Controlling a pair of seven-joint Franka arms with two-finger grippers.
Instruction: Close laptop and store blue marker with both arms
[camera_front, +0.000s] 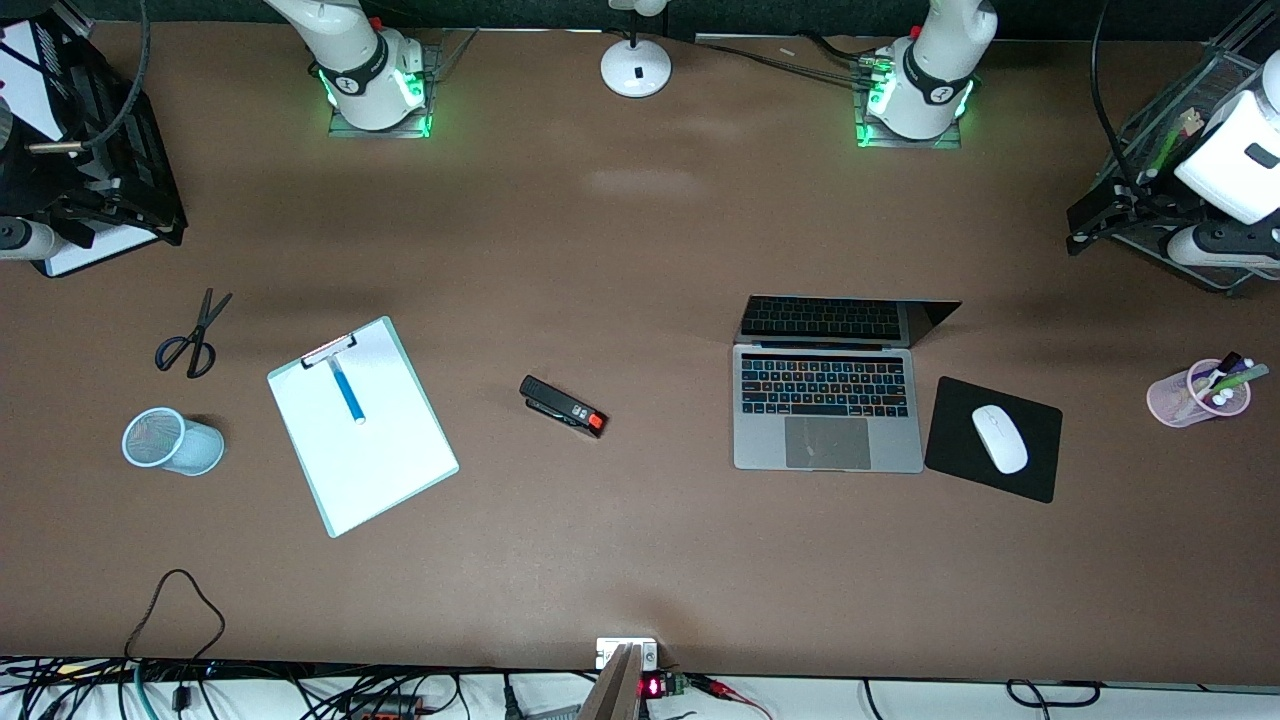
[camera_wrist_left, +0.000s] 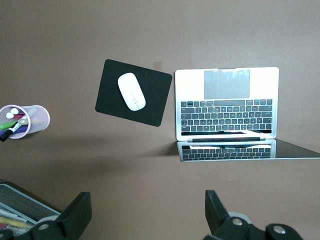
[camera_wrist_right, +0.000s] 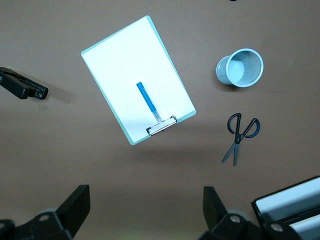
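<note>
The laptop (camera_front: 828, 400) sits open beside the mouse pad (camera_front: 993, 438); both grippers' fingers (camera_wrist_left: 75, 215) (camera_wrist_right: 72, 207) spread, empty.

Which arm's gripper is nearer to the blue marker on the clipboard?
Right. The right gripper hangs open over the table beside the clipboard holding the blue marker. The left gripper waits open by the laptop.
</note>
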